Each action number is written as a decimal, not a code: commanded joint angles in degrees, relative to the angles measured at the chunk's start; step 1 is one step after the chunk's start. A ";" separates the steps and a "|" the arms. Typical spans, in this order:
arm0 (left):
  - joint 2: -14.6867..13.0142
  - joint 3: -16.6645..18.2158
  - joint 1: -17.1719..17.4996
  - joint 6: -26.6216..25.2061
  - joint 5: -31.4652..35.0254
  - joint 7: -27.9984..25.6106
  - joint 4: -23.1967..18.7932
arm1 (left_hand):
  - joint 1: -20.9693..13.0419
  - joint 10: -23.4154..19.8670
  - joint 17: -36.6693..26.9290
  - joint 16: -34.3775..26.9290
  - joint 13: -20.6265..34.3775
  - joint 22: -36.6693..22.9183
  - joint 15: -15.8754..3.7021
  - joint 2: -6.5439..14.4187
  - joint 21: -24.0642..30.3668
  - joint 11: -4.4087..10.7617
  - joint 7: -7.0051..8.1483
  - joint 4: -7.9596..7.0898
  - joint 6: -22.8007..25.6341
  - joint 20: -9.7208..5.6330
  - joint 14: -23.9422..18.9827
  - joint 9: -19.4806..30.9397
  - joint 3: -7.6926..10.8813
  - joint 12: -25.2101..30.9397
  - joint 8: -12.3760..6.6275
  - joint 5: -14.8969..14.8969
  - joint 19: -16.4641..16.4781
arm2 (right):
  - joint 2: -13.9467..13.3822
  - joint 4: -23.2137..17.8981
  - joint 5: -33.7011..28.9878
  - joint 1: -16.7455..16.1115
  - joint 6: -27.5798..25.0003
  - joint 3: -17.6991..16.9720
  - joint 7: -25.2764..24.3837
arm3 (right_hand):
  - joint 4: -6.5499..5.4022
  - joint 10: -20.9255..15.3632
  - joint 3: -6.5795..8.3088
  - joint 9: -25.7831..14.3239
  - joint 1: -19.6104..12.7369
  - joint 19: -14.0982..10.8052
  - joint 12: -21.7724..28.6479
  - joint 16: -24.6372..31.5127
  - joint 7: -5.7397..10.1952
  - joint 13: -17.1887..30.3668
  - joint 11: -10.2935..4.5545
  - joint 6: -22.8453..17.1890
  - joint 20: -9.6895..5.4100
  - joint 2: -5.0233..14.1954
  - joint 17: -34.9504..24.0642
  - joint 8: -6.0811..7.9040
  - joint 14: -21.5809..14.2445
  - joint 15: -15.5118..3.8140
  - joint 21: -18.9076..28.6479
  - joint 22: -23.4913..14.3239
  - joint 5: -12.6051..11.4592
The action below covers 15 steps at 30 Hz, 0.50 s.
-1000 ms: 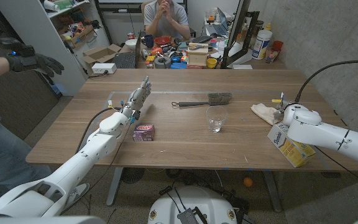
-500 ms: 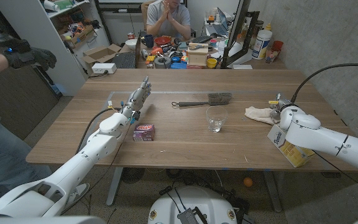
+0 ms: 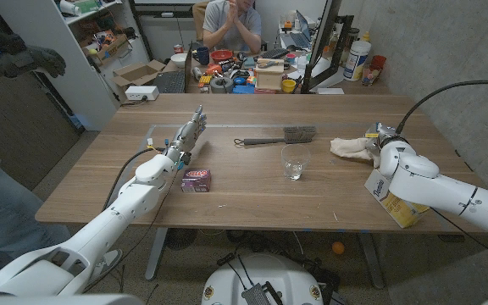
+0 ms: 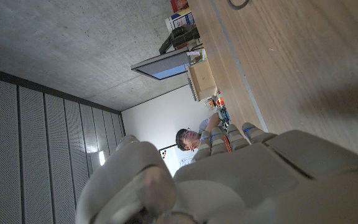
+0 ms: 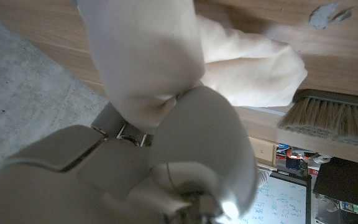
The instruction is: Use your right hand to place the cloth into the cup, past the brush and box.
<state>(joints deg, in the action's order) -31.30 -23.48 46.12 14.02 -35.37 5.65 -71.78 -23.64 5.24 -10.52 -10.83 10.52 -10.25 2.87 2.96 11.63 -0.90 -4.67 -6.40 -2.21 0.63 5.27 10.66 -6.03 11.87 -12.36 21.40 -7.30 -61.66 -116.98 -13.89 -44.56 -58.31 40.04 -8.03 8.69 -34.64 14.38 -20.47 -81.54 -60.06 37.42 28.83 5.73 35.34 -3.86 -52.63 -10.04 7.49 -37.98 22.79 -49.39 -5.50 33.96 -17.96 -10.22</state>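
Right hand (image 3: 378, 135): grips the cloth (image 3: 349, 148), far right of table, right of brush (image 3: 280, 135).
Left hand (image 3: 192, 129): fingers extended, holding nothing.
Cup (image 3: 294, 162): empty, mid-table.
Progress: cloth grasped; carry and drop into cup remain.

right hand (image 3: 378, 135) at about 2 o'clock, fingers closed on something; left hand (image 3: 190, 131) at 11, fingers extended.

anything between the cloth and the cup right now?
Nothing visible. The cloth sits at the right robot hand, and bare table lies between it and the cup. The brush lies just beyond that line, toward the far edge.
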 commanded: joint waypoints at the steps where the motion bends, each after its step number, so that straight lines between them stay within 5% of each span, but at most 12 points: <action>1: -0.02 -0.22 -0.40 -0.23 0.00 0.49 0.28 | -0.02 -0.04 -0.17 -0.25 0.28 -0.26 -0.11 0.55 0.25 0.17 -0.06 -0.19 0.50 0.32 -0.28 0.18 -0.39 0.07 -0.25 0.28 -0.27 | -2.65 -6.62 -1.79 -3.01 -1.43 -3.46 -2.68 | 0.07 -2.36 -0.73 -0.22 -0.63 1.01 2.17 0.01 0.09 2.64 -0.75 -1.23 -2.99 0.11 -0.80 -0.34 -2.57 -7.97 1.76 -0.90 -0.18; 8: 0.42 -0.65 -1.21 -0.35 0.12 1.12 1.19 | -0.05 -0.08 -0.17 -0.23 0.28 -0.26 -0.10 0.59 0.25 0.24 -0.05 -0.18 0.53 0.36 -0.28 0.18 -0.46 0.06 -0.19 0.28 -0.25 | -4.59 -13.19 -2.18 -5.48 -4.06 -5.74 -3.42 | 0.22 -2.68 -0.85 -0.04 -1.13 1.50 2.90 -0.07 -0.10 4.07 -0.77 -1.81 -3.09 0.06 -1.20 -0.58 -3.24 -7.97 2.74 -1.36 -0.22; 15: 1.40 -1.08 -2.23 0.41 0.07 2.25 2.85 | -0.08 -0.03 -0.18 -0.20 0.28 -0.26 -0.14 0.63 0.24 0.23 -0.11 -0.17 0.61 0.35 -0.26 0.18 -0.52 0.01 -0.16 0.27 -0.28 | -6.07 -18.70 -5.40 -3.83 -7.06 -3.26 -1.62 | 0.18 -3.47 -0.99 0.23 -1.44 2.18 3.66 -0.50 -0.66 5.70 -0.71 -2.69 -3.10 0.02 -1.51 -0.90 -3.78 -7.96 4.10 -1.97 -0.27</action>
<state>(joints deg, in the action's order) -30.96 -23.98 45.18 13.90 -35.35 6.70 -70.79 -23.64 5.05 -10.52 -10.83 10.52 -10.25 2.87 2.96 11.63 -0.71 -4.39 -6.40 -1.93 0.63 5.27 10.67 -6.02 11.87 -12.36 21.40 -7.29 -65.15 -126.94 -15.93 -48.37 -61.51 36.00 -10.52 8.90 -37.49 13.66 -20.16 -82.15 -58.35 40.39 28.75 5.11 39.23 -4.49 -54.68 -9.32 7.20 -39.17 22.18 -50.59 -4.51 37.52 -19.56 -10.16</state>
